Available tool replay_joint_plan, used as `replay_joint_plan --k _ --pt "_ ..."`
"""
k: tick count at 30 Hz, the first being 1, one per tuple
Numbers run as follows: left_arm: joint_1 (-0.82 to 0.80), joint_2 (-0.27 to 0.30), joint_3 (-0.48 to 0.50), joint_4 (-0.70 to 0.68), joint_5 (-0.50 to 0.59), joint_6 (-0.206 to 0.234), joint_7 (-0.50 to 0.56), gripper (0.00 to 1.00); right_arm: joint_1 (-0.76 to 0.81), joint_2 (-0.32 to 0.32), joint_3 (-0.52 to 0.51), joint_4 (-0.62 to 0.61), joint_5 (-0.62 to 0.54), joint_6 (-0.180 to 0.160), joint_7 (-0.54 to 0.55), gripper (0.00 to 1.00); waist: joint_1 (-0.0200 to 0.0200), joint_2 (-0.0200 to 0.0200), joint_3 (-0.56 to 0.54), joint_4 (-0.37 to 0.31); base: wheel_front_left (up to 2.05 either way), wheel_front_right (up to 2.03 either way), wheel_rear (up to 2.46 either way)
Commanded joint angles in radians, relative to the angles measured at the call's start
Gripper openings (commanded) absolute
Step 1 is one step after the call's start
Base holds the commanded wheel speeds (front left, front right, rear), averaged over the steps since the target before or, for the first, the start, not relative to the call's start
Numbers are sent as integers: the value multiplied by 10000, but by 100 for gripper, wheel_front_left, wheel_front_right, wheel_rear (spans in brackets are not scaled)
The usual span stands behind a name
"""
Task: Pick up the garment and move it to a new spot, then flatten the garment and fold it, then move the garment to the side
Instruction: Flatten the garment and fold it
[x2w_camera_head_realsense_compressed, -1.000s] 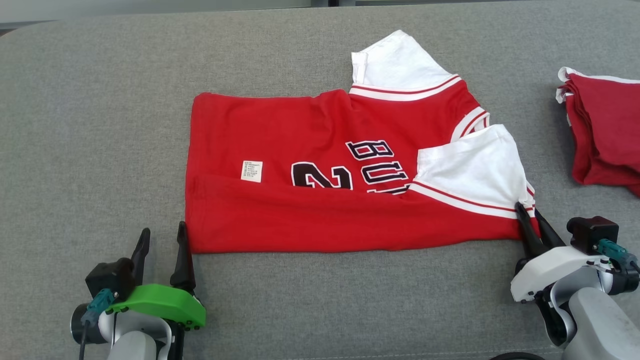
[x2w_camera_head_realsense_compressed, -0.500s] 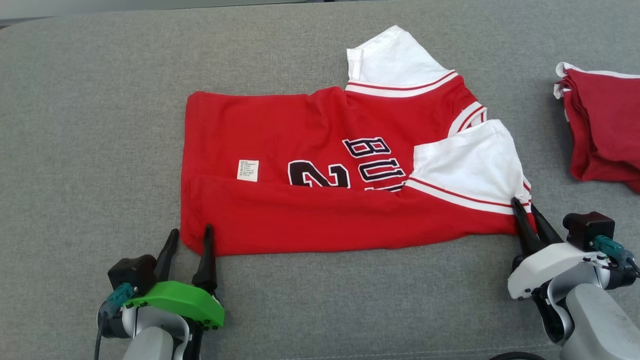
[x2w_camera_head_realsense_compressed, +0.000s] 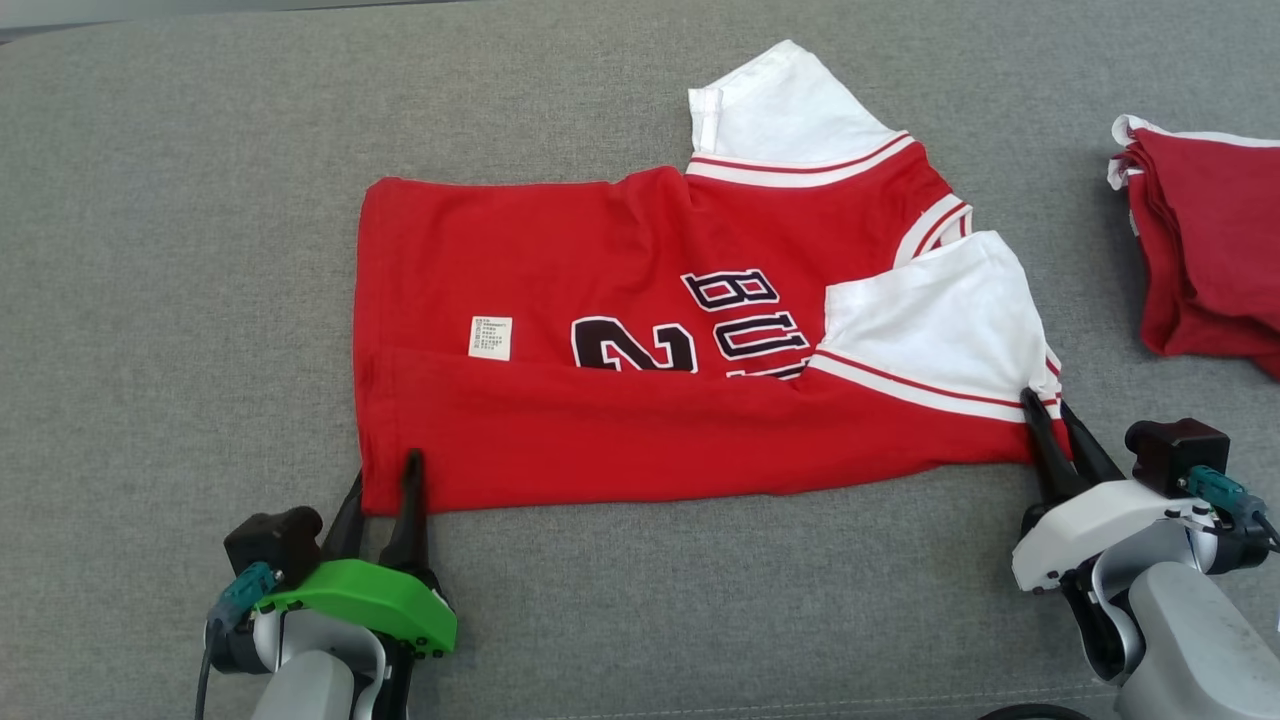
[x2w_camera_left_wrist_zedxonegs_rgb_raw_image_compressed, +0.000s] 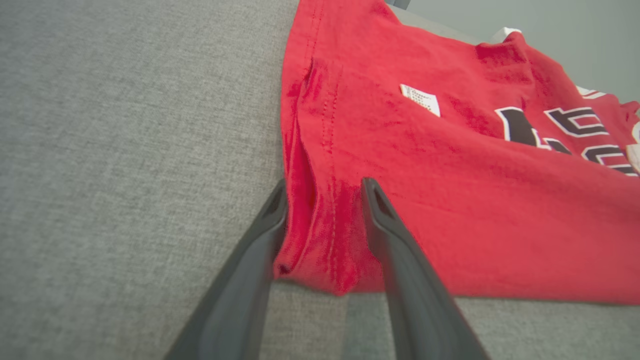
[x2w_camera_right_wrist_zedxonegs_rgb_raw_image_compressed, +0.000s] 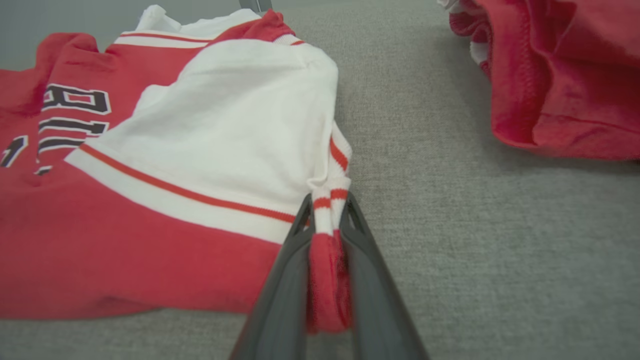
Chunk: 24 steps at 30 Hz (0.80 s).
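Observation:
The garment (x2w_camera_head_realsense_compressed: 650, 300), a red jersey with white sleeves and black lettering, lies flat on the grey surface, its near long edge folded over. My left gripper (x2w_camera_head_realsense_compressed: 383, 470) straddles its near-left hem corner, jaws partly apart with the cloth (x2w_camera_left_wrist_zedxonegs_rgb_raw_image_compressed: 450, 200) lying loose between the fingers (x2w_camera_left_wrist_zedxonegs_rgb_raw_image_compressed: 324, 184). At the near-right end my right gripper (x2w_camera_head_realsense_compressed: 1046, 404) is shut on the striped sleeve cuff, which is bunched between its fingers (x2w_camera_right_wrist_zedxonegs_rgb_raw_image_compressed: 327, 197) beside the white sleeve (x2w_camera_right_wrist_zedxonegs_rgb_raw_image_compressed: 225, 125).
A pile of folded red garments (x2w_camera_head_realsense_compressed: 1210, 250) sits at the right edge, close to my right gripper (x2w_camera_right_wrist_zedxonegs_rgb_raw_image_compressed: 560, 75). The grey padded surface (x2w_camera_head_realsense_compressed: 200, 250) stretches bare to the left and in front of the jersey.
My left gripper has moved right and forward to the jersey's near-left corner and its jaws have narrowed around the hem. The right gripper keeps its hold. The camera shifted slightly.

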Motion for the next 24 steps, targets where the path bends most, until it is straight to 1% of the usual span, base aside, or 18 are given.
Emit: replay_joint_plan --k 1,2,7,11,19,21,24 --pt "-16 56 -41 145 -64 -28 16 30 -125 12 -13 -5 -48 -20 5 0 0 0 6 7 0 0 0" --pt "-66 54 -48 204 -63 -28 16 0 -132 15 -16 -8 -44 -20 5 0 0 0 10 13 0 0 0" --pt "-129 53 38 179 -73 -28 16 0 -128 48 -24 16 -55 -20 5 0 0 0 -42 25 0 0 0" --pt "133 61 196 120 -152 -29 13 0 80 81 -76 78 -25 -20 4 0 0 0 -399 36 0 0 0" --pt "1071 68 697 454 88 -20 8 0 893 163 -74 158 237 -21 5 0 0 0 -1773 -66 0 0 0" --pt "1442 67 763 603 424 -3 8 0 1313 125 22 86 369 -22 4 0 0 0 -2252 -70 0 0 0" --pt "1811 88 1036 744 478 -3 8 0 1817 81 80 -83 505 -22 4 0 0 0 -2622 -70 0 0 0"
